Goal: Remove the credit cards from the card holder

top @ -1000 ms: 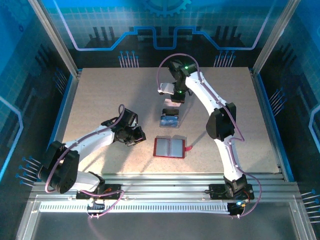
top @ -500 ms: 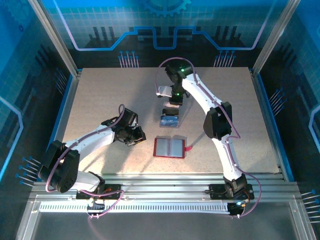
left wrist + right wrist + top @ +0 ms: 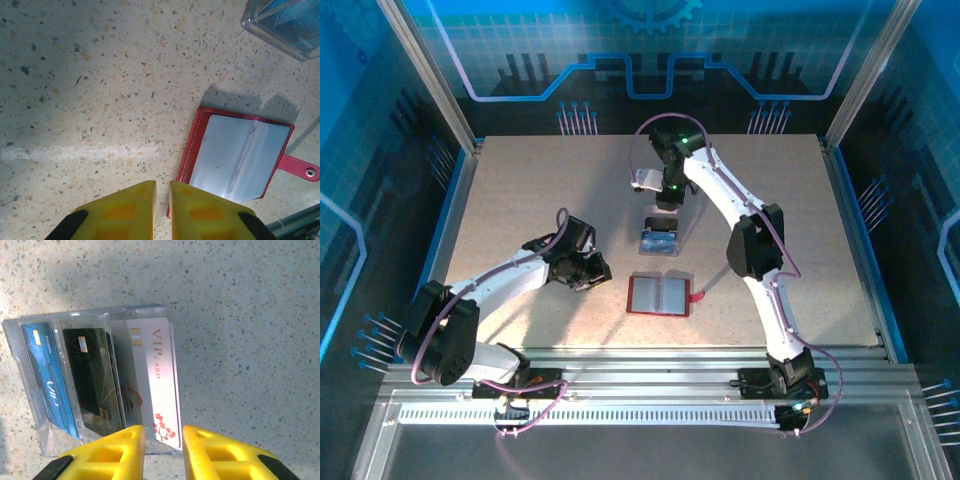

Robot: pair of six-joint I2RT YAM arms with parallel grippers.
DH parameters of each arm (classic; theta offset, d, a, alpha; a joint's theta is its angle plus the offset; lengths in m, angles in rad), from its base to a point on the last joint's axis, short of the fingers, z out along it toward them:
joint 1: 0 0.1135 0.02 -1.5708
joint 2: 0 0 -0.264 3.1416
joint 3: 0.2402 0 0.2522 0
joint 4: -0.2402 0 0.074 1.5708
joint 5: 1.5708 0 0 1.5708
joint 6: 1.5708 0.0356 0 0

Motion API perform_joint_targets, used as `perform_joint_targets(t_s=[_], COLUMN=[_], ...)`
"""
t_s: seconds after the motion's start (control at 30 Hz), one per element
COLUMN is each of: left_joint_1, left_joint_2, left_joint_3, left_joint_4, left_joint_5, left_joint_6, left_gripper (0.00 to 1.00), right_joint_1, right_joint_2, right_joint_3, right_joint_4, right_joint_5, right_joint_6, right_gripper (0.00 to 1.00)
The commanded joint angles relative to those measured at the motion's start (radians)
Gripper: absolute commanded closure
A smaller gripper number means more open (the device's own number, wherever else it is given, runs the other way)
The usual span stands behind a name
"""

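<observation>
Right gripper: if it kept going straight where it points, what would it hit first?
Likely the pale pink card in the clear tray, just ahead of the right gripper; depth is unclear.

This is a robot test cell in a lab rather than a home or shop. Two white robot arms, the left arm (image 3: 500, 280) and the right arm (image 3: 760, 250), are bolted to a metal rail (image 3: 650, 365) at the near edge of a speckled worktop (image 3: 520, 190). Metal posts (image 3: 430, 75) and blue panels (image 3: 650, 60) printed with circuit-style lines wall it in, and a slotted cable duct (image 3: 620, 412) runs along the front.
</observation>
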Motion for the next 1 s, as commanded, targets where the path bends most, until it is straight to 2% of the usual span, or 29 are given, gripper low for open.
perform_joint_targets(t_s=[0.0,0.07,0.13,0.2,0.27,0.3,0.53,0.57,0.6,0.97], left_joint_1=[0.011,0.012,0.014,0.018,0.022,0.025,0.047,0.050,0.056,0.096], left_joint_2=[-0.003,-0.010,-0.016,-0.022,-0.024,-0.025,-0.024,-0.024,-0.028,-0.134], left_joint_3=[0.028,0.031,0.038,0.044,0.048,0.050,0.076,0.081,0.089,0.048], left_joint_4=[-0.008,-0.007,-0.016,-0.028,-0.031,-0.031,-0.050,-0.055,-0.062,-0.018], left_joint_5=[0.009,-0.008,-0.033,-0.066,-0.081,-0.086,-0.153,-0.171,-0.197,-0.637], left_joint_6=[0.034,0.049,0.060,0.071,0.082,0.087,0.138,0.149,0.161,0.349], left_gripper=[0.77,0.68,0.51,0.40,0.08,0.01,0.01,0.01,0.01,0.01], right_joint_1=[0.001,-0.002,-0.005,-0.008,-0.013,-0.014,-0.050,-0.058,-0.071,-0.203], right_joint_2=[-0.129,-0.184,-0.245,-0.307,-0.375,-0.404,-0.617,-0.645,-0.673,-0.865], right_joint_3=[-0.074,-0.155,-0.246,-0.339,-0.444,-0.489,-0.807,-0.848,-0.888,-1.254], right_joint_4=[0.036,0.083,0.138,0.192,0.256,0.286,0.510,0.538,0.565,0.878], right_joint_5=[-0.012,-0.003,0.008,0.011,0.016,0.023,0.098,0.107,0.114,0.196], right_joint_6=[0.054,0.074,0.092,0.111,0.137,0.147,0.232,0.246,0.259,0.485], right_gripper=[0.67,0.64,0.60,0.57,0.52,0.50,0.22,0.15,0.00,0.00])
